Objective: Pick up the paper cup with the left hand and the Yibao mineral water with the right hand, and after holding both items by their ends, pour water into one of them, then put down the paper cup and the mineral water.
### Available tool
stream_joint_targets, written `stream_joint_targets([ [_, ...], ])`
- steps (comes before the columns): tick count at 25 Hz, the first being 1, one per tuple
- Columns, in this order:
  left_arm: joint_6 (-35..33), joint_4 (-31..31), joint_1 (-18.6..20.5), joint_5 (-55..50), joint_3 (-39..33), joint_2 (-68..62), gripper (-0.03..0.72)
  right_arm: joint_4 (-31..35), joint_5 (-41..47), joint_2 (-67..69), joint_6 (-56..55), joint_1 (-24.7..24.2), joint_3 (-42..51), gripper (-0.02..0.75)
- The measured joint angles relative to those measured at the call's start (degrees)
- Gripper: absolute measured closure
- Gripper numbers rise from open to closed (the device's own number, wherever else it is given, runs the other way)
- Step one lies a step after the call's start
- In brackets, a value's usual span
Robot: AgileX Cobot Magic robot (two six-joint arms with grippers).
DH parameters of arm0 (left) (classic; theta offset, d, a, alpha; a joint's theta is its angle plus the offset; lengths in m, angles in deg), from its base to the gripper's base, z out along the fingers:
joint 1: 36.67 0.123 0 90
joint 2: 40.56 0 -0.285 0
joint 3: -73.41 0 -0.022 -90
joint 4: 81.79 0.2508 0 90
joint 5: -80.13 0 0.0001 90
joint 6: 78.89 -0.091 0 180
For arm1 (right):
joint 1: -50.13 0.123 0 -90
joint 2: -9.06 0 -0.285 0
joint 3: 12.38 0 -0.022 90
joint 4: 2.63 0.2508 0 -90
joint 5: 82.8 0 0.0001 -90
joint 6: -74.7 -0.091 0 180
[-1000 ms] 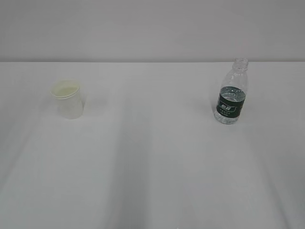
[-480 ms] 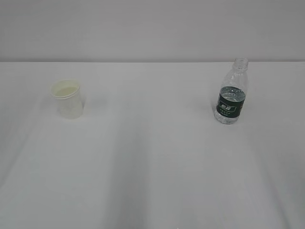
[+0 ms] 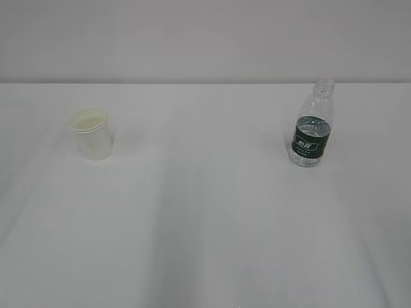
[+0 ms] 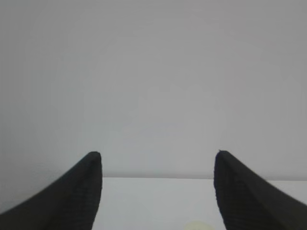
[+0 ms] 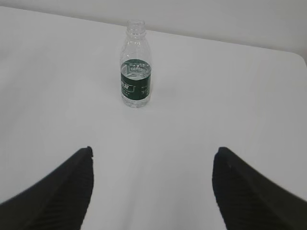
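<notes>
The paper cup (image 3: pixel 92 133) stands upright on the left of the white table; a sliver of its rim (image 4: pixel 199 226) shows at the bottom edge of the left wrist view. The Yibao mineral water (image 3: pixel 313 124), a capless clear bottle with a dark green label and water up to the label's top, stands upright on the right. In the right wrist view the bottle (image 5: pixel 135 67) stands well ahead of my right gripper (image 5: pixel 153 152), which is open and empty. My left gripper (image 4: pixel 158 155) is open and empty too, looking mostly at the wall. Neither arm shows in the exterior view.
The white table (image 3: pixel 205 212) runs back to a pale wall (image 3: pixel 205 38). Its rounded far right corner (image 5: pixel 301 56) shows in the right wrist view. Nothing else stands on the table.
The paper cup has not moved in the exterior view. The bottle has not moved.
</notes>
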Motion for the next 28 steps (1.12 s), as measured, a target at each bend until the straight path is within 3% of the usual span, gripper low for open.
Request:
stream_joint_targets([
  [6, 0.0, -0.4, 0.0, -3.1, 0.0, 1.5, 0.167, 0.0, 0.0, 0.0, 0.0, 0.0, 0.0, 0.153],
  [12, 0.0, 6.8, 0.0, -4.9, 0.0, 1.5, 0.168, 0.0, 0.0, 0.0, 0.0, 0.0, 0.0, 0.153],
  [17, 0.0, 8.6, 0.0, -6.9, 0.0, 1.5, 0.190, -1.5, -0.1, 0.0, 0.0, 0.0, 0.0, 0.153],
  [28, 0.0, -4.9, 0.0, -14.3, 0.0, 1.5, 0.199, -2.1, -8.4, 0.0, 1.0, 0.0, 0.0, 0.153],
])
